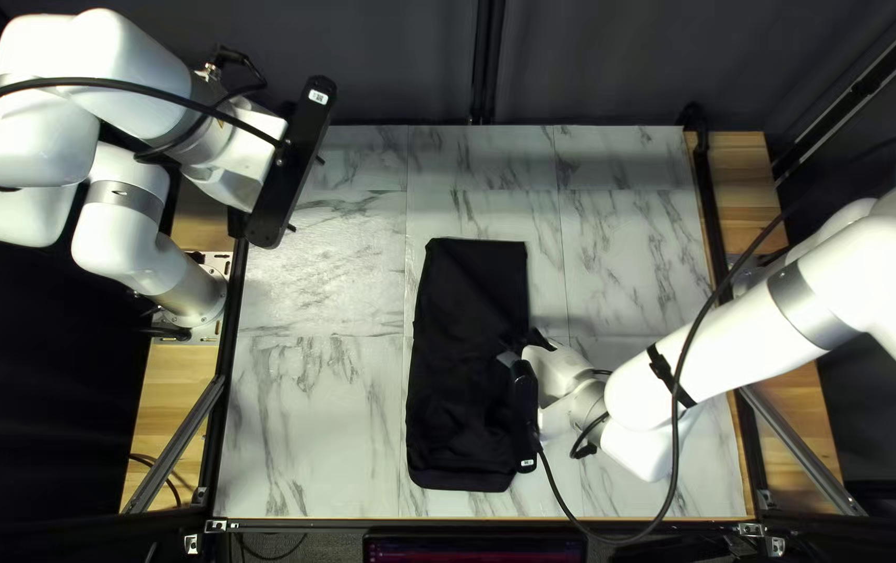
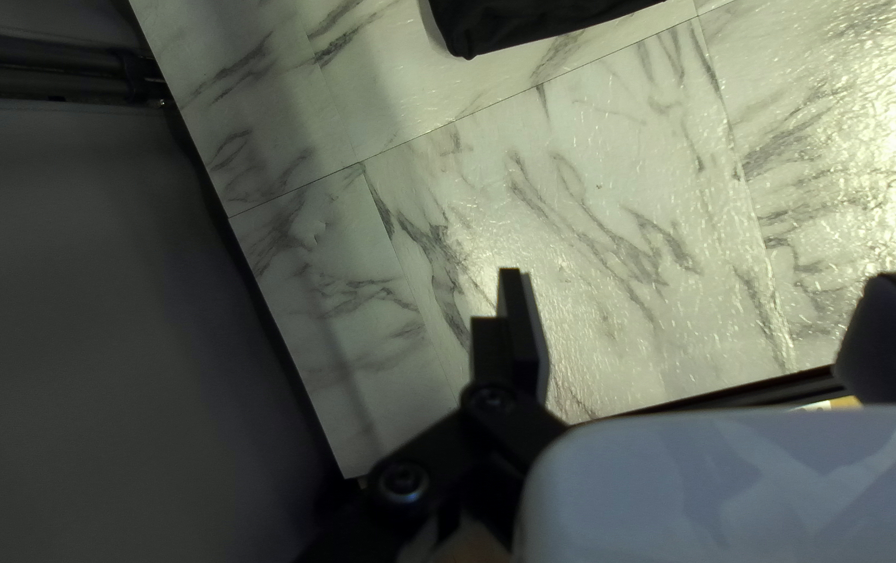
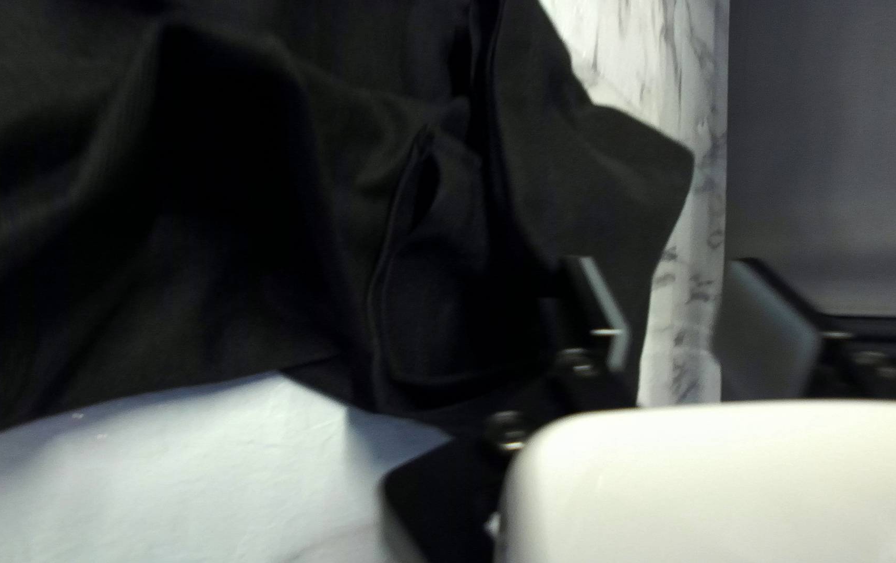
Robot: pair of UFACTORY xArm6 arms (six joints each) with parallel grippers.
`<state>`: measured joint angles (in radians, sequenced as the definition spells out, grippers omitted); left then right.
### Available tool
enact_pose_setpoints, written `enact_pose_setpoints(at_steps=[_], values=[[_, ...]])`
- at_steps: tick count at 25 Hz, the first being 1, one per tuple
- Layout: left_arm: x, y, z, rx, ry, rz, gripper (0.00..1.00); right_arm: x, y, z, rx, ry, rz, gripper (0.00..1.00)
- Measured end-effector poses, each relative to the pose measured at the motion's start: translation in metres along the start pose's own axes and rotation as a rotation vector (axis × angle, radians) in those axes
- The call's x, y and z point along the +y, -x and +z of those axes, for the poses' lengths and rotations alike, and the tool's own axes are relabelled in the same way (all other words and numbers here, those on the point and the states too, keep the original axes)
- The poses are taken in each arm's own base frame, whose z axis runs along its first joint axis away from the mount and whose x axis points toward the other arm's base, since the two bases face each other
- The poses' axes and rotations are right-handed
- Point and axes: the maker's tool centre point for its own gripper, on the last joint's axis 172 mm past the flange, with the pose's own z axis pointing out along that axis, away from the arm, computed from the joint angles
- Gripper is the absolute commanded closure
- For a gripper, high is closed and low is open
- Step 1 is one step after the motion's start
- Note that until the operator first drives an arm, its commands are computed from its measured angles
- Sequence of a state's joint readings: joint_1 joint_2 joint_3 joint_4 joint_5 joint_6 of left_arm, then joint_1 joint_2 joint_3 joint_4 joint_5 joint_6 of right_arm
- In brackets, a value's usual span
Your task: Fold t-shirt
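The black t-shirt lies as a long, narrow folded shape, upright in the top left view, with a small flap sticking out at its right side. My right gripper is low over its lower right part. In the right wrist view, loose raised folds of the shirt lie ahead of and beside my right gripper, whose fingers stand apart with no cloth pinched. My left gripper hangs over the table's far left part, away from the shirt. Its own view shows the left gripper open above bare marble, with the shirt's edge farther ahead.
Marble-patterned table surface surrounds the shirt. The right forearm reaches across the table's right part, and its dark cable loops down near the near edge. Black rails run along the sides; a monitor stands beyond the near edge.
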<state>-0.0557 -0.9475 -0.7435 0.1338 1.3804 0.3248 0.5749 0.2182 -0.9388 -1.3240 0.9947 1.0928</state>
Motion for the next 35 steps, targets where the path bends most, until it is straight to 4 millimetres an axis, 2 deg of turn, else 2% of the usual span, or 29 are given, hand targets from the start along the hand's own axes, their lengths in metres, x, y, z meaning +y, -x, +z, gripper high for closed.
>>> enact_pose_setpoints(at_steps=[5,9,13,17,22,25,29,32,35], values=[[0.0,0.0,0.0,0.0,0.0,0.0,0.0,0.027,0.004,0.009,0.023,-0.004,-0.003,0.0],[0.0,0.0,0.0,0.0,0.0,0.0,0.0,0.057,0.029,0.03,0.02,0.001,-0.006,0.0],[0.0,0.0,0.0,0.0,0.0,0.0,0.0,0.077,0.055,0.06,0.018,-0.004,0.009,0.0],[0.0,0.0,0.0,0.0,0.0,0.0,0.0,0.076,0.074,0.096,0.011,-0.027,0.029,0.0],[0.0,0.0,0.0,0.0,0.0,0.0,0.0,0.051,0.08,0.129,-0.001,-0.068,0.047,0.0],[0.0,0.0,0.0,0.0,0.0,0.0,0.0,0.037,0.07,0.131,0.002,-0.089,0.055,0.0],[0.0,0.0,0.0,0.0,0.0,0.0,0.0,0.026,0.049,0.118,0.01,-0.098,0.048,0.0],[0.0,0.0,0.0,0.0,0.0,0.0,0.0,0.027,0.032,0.105,0.015,-0.089,0.029,0.0],[0.0,0.0,0.0,0.0,0.0,0.0,0.0,0.036,0.02,0.093,0.02,-0.071,0.012,0.0]])
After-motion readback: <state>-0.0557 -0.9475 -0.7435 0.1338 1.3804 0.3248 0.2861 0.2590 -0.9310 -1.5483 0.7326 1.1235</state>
